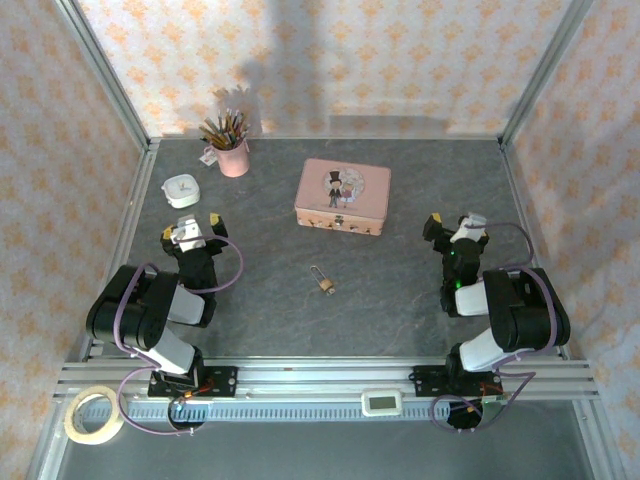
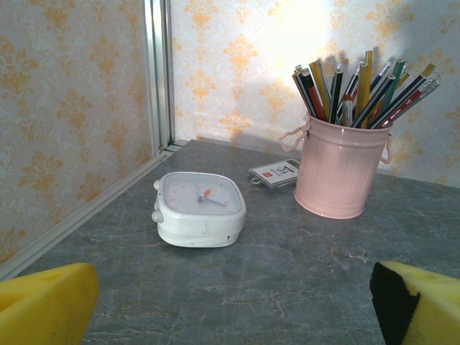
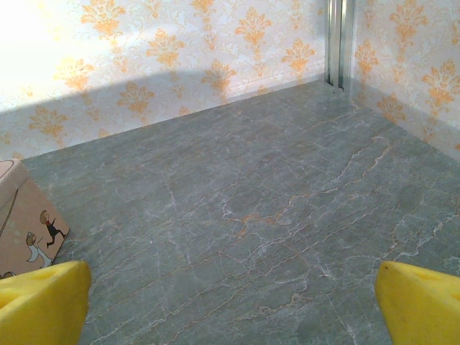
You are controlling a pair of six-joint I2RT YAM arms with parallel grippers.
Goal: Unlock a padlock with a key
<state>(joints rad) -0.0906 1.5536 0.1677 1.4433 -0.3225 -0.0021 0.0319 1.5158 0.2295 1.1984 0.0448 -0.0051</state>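
Observation:
The padlock [image 1: 326, 285], a tiny brass body with a thin silvery shackle loop, lies on the grey tabletop in the top view, in front of the pink tin [image 1: 342, 197]. The key is too small to make out. My left gripper [image 1: 192, 226] hovers well to the padlock's left, open, with its yellow pads [image 2: 47, 302] wide apart and nothing between them. My right gripper [image 1: 455, 224] hangs well to the padlock's right, also open over bare table [image 3: 237, 215], with its yellow pads [image 3: 420, 302] spread wide.
A pink pencil cup [image 1: 232, 155] [image 2: 338, 169] and a white clock [image 1: 180, 190] [image 2: 199, 208] stand at the back left, ahead of my left gripper [image 2: 233, 309]. The tin's corner [image 3: 25, 215] is left of my right gripper [image 3: 233, 305]. A tape roll [image 1: 70, 420] lies beyond the near rail.

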